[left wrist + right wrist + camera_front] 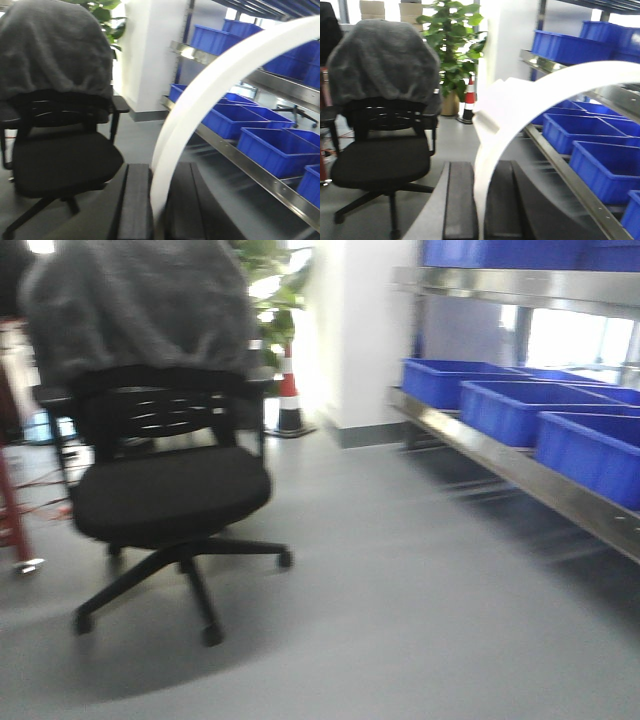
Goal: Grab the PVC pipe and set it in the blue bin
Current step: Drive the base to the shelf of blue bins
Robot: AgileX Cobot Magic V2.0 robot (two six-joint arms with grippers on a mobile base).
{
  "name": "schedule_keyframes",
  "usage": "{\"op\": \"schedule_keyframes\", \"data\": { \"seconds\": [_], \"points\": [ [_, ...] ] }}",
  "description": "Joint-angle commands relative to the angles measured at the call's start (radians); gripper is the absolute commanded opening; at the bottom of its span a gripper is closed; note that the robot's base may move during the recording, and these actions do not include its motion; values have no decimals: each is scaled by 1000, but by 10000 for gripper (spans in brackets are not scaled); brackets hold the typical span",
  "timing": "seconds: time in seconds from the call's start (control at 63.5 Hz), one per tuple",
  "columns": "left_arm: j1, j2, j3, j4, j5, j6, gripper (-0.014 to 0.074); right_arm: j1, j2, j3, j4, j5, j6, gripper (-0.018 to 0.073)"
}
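A white curved PVC pipe (pixel 197 97) is seen in the left wrist view, rising in a broad arc from between the dark fingers of the left gripper (pixel 157 169). The jaws are closed against it on both sides, so it is judged to be clamped. In the right wrist view a white arc (pixel 570 77) with a stepped fitting low on its curve is likewise pinched in the right gripper (pixel 480 166). Whether one pipe is held at two places or two pieces are carried cannot be told. Neither pipe nor grippers are shown in the front view.

The grab is therefore taken as done; the placing is not. Open blue plastic bins (pixel 500 408) are lined up on a long steel shelf (pixel 470 440) to the right, with more on a tier above, and the pipe is held well apart from all of them, over the grey floor (pixel 400 590). Which bin is intended cannot be determined.

A black swivel office chair (pixel 170 490) draped with a grey cloth (pixel 130 310) is stood to the left, with a red-and-white traffic cone (pixel 290 390) and a green potted plant (pixel 452 45) behind it. The front view is smeared sideways, from which a moving base is inferred. The approach to the shelf, the lowering over a bin and the release are judged to be left.
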Motion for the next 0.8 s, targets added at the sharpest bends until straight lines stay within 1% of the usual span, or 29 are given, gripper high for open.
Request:
{"op": "schedule_keyframes", "data": {
  "seconds": [0.0, 0.788],
  "points": [
    [-6, -7, 1, 0, -29, -7, -111, 2, -6, 1, -10, -31, -9, -169],
    [-6, -7, 1, 0, -29, -7, -111, 2, -6, 1, -10, -31, -9, -169]
  ]
}}
